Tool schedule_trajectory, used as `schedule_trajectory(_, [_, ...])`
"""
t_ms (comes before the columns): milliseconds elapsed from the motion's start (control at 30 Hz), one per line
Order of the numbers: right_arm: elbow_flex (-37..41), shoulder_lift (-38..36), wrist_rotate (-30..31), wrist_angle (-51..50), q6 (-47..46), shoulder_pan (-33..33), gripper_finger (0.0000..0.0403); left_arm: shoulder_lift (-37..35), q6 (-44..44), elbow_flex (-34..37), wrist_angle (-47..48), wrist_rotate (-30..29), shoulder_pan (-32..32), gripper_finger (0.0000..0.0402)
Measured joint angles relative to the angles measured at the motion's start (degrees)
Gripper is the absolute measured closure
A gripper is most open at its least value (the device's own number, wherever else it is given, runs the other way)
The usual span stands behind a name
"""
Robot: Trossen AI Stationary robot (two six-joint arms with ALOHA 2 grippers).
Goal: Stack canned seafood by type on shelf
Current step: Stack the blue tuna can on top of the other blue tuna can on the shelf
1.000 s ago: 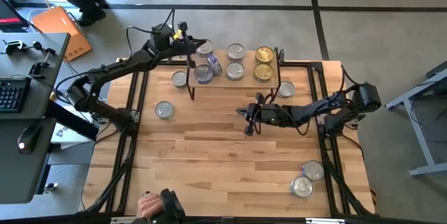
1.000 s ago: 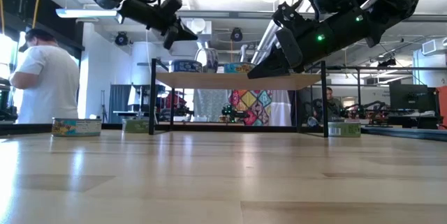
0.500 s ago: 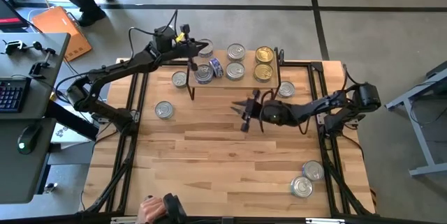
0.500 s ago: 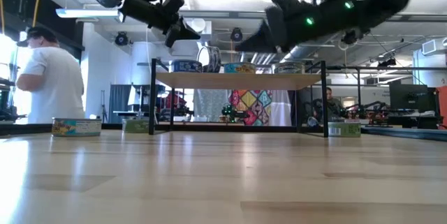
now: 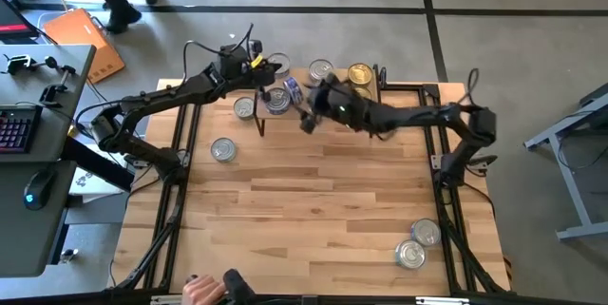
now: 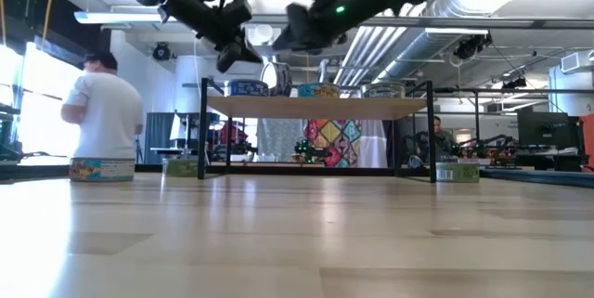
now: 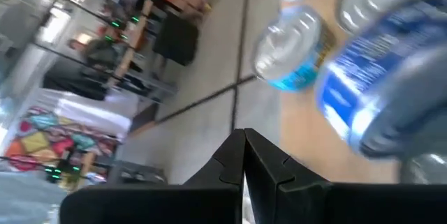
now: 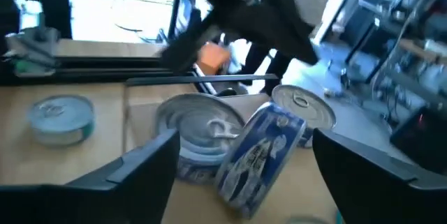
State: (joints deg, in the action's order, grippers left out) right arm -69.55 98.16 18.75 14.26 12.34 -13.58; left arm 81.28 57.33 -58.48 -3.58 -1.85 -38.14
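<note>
Risk of toppling the tilted blue-labelled tin ahead of my right gripper.
Its fingers are spread wide; left gripper fingers together just beyond, over the shelf, so I could clip either.

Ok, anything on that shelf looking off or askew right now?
Yes: one blue-labelled round tin stands tipped on its edge, leaning against a flat silver-lidded tin on the small light-wood shelf, instead of lying flat. The open right gripper hovers beside it.
</note>
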Motion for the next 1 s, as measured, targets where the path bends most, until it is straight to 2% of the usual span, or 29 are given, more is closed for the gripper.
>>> schedule_trajectory(200, [-10.05, 6.01, -0.83, -9.44, -4.23, -3.07, 0.0077, 0.02, -0.25, -0.02, 6.05, 5.84, -0.56, 0.0402])
schedule_trajectory(433, [-17.12, 9.77, -6.48, -18.47, -7.58, -5.2, 0.0093, 0.02, -2.22, -0.02, 6.28, 9.6, -0.53, 0.0402])
schedule_trajectory(667, [-17.6, 9.98, -7.02, -19.73, -8.89, -6.27, 0.0166, 0.02, -2.7, -0.02, 6.32, 10.22, -0.51, 0.0402])
schedule_trajectory(933, [-17.6, 9.95, -7.24, -22.23, -5.79, -6.74, 0.0283, -0.19, -2.67, -0.02, 3.99, 10.05, -0.34, 0.0402])
schedule_trajectory(1000, [-17.6, 9.95, -7.24, -22.19, -4.48, -6.69, 0.0286, -0.81, -3.08, -0.02, 3.74, 9.12, -0.17, 0.0402])
